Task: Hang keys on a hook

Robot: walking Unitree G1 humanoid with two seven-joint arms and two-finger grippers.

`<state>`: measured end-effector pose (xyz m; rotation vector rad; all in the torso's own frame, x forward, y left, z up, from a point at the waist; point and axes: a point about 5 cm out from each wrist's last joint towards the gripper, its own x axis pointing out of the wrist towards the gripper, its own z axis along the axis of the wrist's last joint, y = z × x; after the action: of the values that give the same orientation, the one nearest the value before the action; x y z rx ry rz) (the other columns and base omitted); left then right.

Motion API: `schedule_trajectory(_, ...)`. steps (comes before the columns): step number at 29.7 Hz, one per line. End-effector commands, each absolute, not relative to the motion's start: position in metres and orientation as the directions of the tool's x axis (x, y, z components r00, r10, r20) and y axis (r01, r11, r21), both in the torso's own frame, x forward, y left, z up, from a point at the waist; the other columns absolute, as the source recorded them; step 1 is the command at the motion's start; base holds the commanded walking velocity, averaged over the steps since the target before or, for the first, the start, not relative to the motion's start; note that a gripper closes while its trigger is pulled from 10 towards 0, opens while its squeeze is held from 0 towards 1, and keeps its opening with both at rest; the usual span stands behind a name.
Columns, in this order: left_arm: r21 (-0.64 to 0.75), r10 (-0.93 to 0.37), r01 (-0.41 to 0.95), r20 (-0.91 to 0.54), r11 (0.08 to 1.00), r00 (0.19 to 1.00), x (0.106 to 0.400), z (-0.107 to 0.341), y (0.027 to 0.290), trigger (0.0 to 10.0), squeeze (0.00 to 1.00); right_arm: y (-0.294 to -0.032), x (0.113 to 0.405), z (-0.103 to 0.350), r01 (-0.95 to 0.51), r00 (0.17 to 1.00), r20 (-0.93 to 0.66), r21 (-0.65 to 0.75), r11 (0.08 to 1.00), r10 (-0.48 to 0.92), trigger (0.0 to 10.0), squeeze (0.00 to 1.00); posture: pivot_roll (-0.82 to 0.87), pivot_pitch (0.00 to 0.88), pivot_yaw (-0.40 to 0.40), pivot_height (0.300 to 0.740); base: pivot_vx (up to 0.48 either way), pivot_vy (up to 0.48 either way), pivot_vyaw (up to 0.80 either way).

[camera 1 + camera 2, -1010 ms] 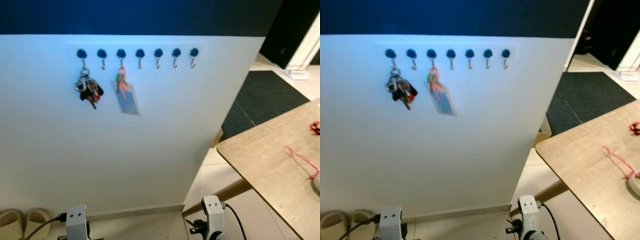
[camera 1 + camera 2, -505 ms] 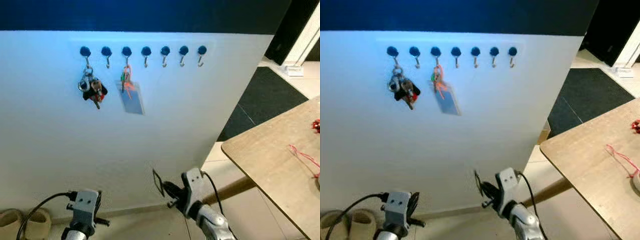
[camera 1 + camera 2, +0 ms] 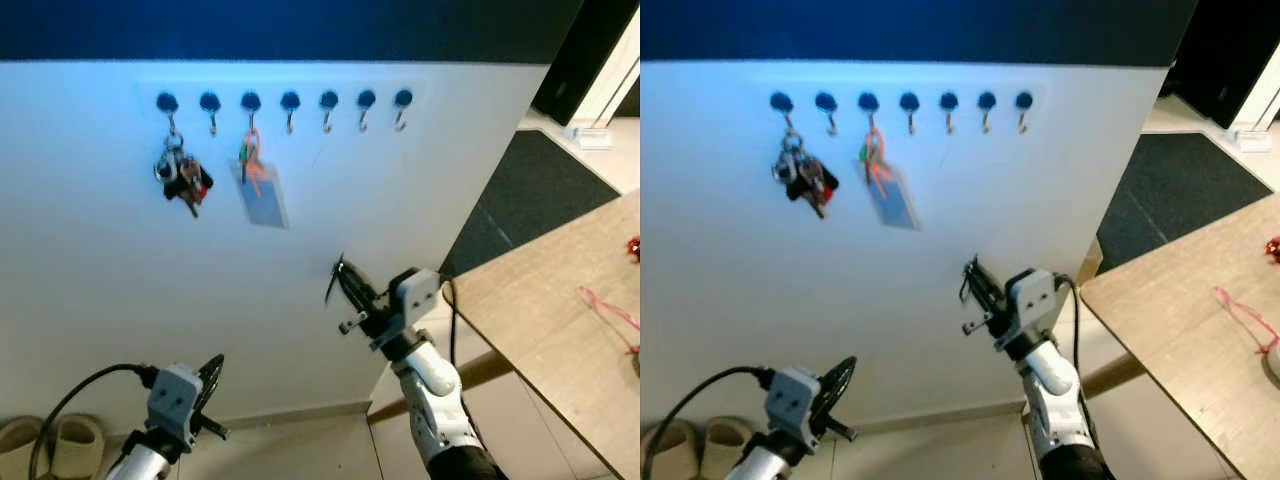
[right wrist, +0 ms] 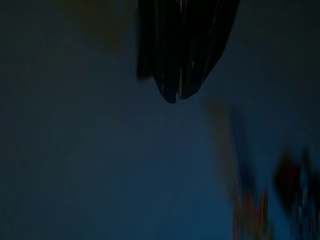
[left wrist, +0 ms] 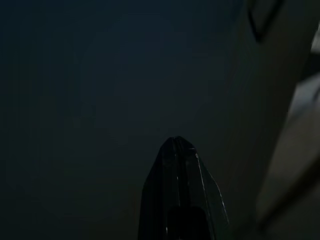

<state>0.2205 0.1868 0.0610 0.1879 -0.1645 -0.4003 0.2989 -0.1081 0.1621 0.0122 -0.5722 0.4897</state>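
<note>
Now my right gripper [image 3: 338,282], fingers pressed together, sits below the hook row [image 3: 290,100]; I should thread a free hook slowly.

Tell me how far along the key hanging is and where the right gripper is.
Looks done: a key bunch hangs on the leftmost hook, a card on an orange strap on the third. In hand: the right gripper is raised before the wall, below the hooks, fingers together; whether it carries keys, I cannot tell. Left: reaching a free hook. The left gripper is low but rising.
</note>
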Motion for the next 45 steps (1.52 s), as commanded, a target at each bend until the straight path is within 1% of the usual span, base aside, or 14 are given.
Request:
schedule_trajectory(1,0.210,-0.451,0.420,0.136,0.883,0.882,0.218,0.068,0.182,10.0,0.00,-0.111,0.296,0.179,-0.391,0.700,0.584,-0.167,0.905,0.410,10.0,0.00,0.06,0.077,-0.048,0.740,0.000,0.000,0.00)
schedule_trajectory(2,0.205,-0.486,0.452,0.168,0.868,0.858,0.219,0.077,0.174,10.0,0.00,-0.113,0.295,0.190,-0.348,0.687,0.614,-0.190,0.918,0.388,10.0,0.00,0.05,0.079,-0.049,0.740,0.000,0.000,0.00)
schedule_trajectory(3,0.205,-0.486,0.452,0.168,0.868,0.858,0.219,0.077,0.174,10.0,0.00,-0.113,0.295,0.190,-0.348,0.687,0.614,-0.190,0.918,0.388,10.0,0.00,0.05,0.079,-0.049,0.740,0.000,0.000,0.00)
schedule_trajectory(4,0.205,-0.521,0.485,0.204,0.850,0.829,0.220,0.087,0.166,10.0,0.00,-0.115,0.294,0.200,-0.292,0.674,0.644,-0.216,0.932,0.361,10.0,0.00,0.05,0.080,-0.050,0.740,0.000,0.000,0.00)
schedule_trajectory(5,0.206,-0.566,0.528,0.254,0.824,0.784,0.221,0.102,0.154,10.0,0.00,-0.118,0.292,0.214,-0.199,0.660,0.681,-0.249,0.948,0.318,10.0,0.00,0.05,0.083,-0.052,0.740,0.000,0.000,0.00)
schedule_trajectory(6,0.206,-0.566,0.528,0.254,0.824,0.784,0.221,0.102,0.154,10.0,0.00,-0.118,0.292,0.214,-0.199,0.660,0.681,-0.249,0.948,0.318,10.0,0.00,0.05,0.083,-0.052,0.740,0.000,0.000,0.00)
schedule_trajectory(8,0.235,-0.597,0.549,0.296,0.802,0.746,0.225,0.116,0.142,10.0,0.00,-0.122,0.291,0.228,-0.096,0.647,0.717,-0.263,0.960,0.261,10.0,0.00,0.05,0.086,-0.051,0.740,0.000,0.000,0.00)
schedule_trajectory(13,0.246,-0.611,0.560,0.343,0.791,0.713,0.233,0.135,0.133,10.0,0.00,-0.125,0.293,0.241,-0.005,0.648,0.736,-0.252,0.968,0.195,10.0,0.00,0.04,0.087,-0.048,0.740,0.000,0.000,0.00)
schedule_trajectory(15,0.272,-0.640,0.580,0.355,0.768,0.681,0.234,0.145,0.128,10.0,0.00,-0.125,0.295,0.244,0.017,0.654,0.737,-0.239,0.971,0.170,10.0,0.00,0.04,0.088,-0.046,0.740,0.000,0.000,0.00)
schedule_trajectory(19,0.312,-0.684,0.610,0.362,0.729,0.633,0.237,0.165,0.123,10.0,0.00,-0.121,0.301,0.247,0.032,0.667,0.731,-0.222,0.974,0.145,10.0,0.00,0.04,0.088,-0.044,0.740,0.000,0.000,0.00)
schedule_trajectory(28,0.262,-0.637,0.592,0.468,0.762,0.613,0.248,0.208,0.116,10.0,0.00,-0.115,0.317,0.252,0.013,0.695,0.704,-0.216,0.976,0.146,10.0,0.00,0.05,0.094,-0.052,0.740,0.000,0.000,0.00)
schedule_trajectory(37,0.262,-0.638,0.593,0.466,0.762,0.613,0.247,0.213,0.115,10.0,0.00,-0.103,0.325,0.256,-0.059,0.696,0.692,-0.208,0.976,0.189,10.0,0.00,0.05,0.088,-0.054,0.740,0.000,0.000,0.00)
schedule_trajectory(40,0.263,-0.641,0.596,0.462,0.759,0.612,0.246,0.216,0.114,10.0,0.00,-0.095,0.327,0.258,-0.097,0.689,0.692,-0.208,0.973,0.216,10.0,0.00,0.05,0.087,-0.057,0.740,0.000,0.000,0.00)
schedule_trajectory(45,0.265,-0.645,0.598,0.458,0.756,0.612,0.244,0.216,0.114,10.0,0.00,-0.090,0.326,0.260,-0.115,0.674,0.701,-0.211,0.971,0.233,10.0,0.00,0.06,0.085,-0.059,0.740,0.000,0.000,0.00)
